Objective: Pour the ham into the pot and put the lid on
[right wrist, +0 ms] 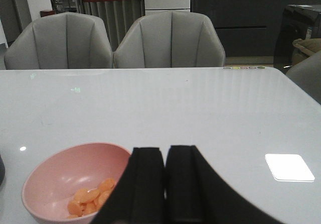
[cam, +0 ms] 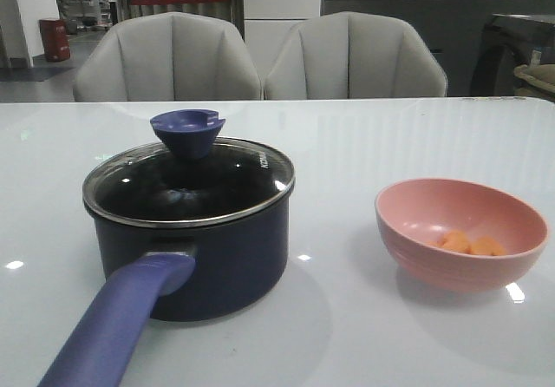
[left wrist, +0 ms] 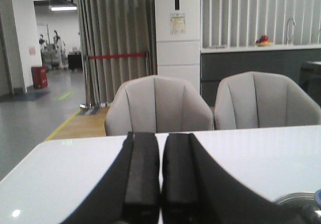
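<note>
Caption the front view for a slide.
Lidded pot with glass lid on the white table, beside a pink bowl holding ham; no gripper in view.

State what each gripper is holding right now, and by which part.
Nothing is held. The left gripper and right gripper are both shut with nothing between the fingers; the lid sits on the pot.

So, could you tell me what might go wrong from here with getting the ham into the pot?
1. The lid sits on the pot; tipping the pink bowl before lifting it would spill ham onto the glass.
2. Its flared knob could slip from the jaws.
3. The long handle juts toward the robot, so an arm could knock it and turn the pot.
</note>
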Controlling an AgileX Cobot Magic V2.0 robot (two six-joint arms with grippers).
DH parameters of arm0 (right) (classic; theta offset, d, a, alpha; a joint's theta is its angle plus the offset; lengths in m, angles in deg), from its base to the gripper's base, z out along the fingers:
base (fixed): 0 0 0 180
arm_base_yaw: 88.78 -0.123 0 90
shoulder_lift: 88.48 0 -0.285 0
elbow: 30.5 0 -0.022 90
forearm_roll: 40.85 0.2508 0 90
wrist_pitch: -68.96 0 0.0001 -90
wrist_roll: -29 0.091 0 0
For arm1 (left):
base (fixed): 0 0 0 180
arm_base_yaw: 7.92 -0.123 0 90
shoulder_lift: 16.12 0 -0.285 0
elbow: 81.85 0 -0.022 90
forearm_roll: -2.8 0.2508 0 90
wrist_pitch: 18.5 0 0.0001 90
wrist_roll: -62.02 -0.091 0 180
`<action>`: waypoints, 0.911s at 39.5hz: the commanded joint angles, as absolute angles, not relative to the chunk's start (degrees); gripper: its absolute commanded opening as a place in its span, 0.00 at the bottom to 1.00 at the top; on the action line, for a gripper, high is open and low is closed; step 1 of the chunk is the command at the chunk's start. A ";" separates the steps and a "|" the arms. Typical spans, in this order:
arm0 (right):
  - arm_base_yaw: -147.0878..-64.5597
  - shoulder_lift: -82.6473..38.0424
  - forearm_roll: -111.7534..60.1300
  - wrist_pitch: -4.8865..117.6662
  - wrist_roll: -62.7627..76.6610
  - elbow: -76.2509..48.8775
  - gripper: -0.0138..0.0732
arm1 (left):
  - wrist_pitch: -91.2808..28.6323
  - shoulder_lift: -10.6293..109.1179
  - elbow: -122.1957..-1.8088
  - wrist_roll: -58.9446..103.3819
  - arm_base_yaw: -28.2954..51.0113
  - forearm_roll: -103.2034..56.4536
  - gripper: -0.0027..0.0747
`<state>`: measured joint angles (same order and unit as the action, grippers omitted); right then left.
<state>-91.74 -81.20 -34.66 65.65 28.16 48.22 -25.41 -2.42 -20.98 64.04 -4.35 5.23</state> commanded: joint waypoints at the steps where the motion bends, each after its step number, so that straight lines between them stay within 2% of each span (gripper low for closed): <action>1: -91.33 -82.31 -35.15 69.72 27.94 48.80 0.33 | -31.84 1.72 -27.61 64.49 -4.41 4.20 0.18; 7: -91.33 -82.31 -35.15 69.72 27.94 48.80 0.33 | -39.68 4.69 -29.35 64.49 -4.41 3.64 0.18; 23: -91.33 -82.31 -35.15 69.72 27.94 48.80 0.33 | -38.92 5.04 -29.24 64.49 -4.41 2.80 0.19; 29: -91.33 -82.31 -35.15 69.72 27.94 48.80 0.33 | -38.92 5.04 -29.24 64.49 -4.41 2.80 0.33; 36: -91.33 -82.31 -35.15 69.72 27.94 48.80 0.33 | -38.92 5.04 -29.24 64.49 -4.41 2.80 0.62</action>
<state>-91.74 -81.20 -34.66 65.65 28.16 48.22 -43.62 3.91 -27.32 64.04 -4.35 3.30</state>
